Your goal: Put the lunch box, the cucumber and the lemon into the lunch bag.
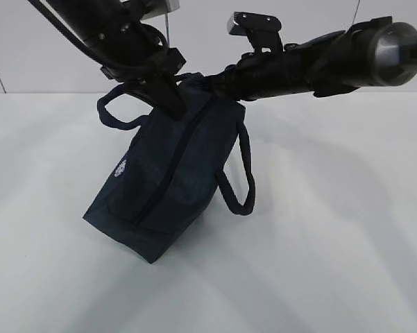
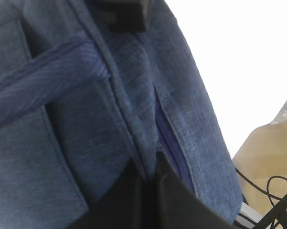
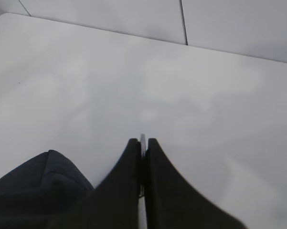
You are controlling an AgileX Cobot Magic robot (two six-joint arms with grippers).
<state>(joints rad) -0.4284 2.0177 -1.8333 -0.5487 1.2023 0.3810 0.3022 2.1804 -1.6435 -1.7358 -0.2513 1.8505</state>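
Observation:
The navy lunch bag (image 1: 168, 177) stands tipped on its lower edge on the white table, its top raised toward both arms. My left gripper (image 1: 172, 98) is shut on a fold of the bag's fabric (image 2: 86, 119) beside the zipper (image 2: 169, 138); in the left wrist view the left gripper (image 2: 150, 175) pinches the cloth. My right gripper (image 1: 211, 82) reaches the bag's top from the right. In the right wrist view the right gripper (image 3: 142, 141) is shut on a thin silver ring pull (image 3: 142, 137). The lunch box, cucumber and lemon are out of view.
One loop handle (image 1: 118, 111) hangs off the bag's left side, another (image 1: 241, 182) off its right. The white table (image 1: 333, 229) spreads around the bag up to a pale wall. Cables over a tan floor (image 2: 272, 157) show past the table edge.

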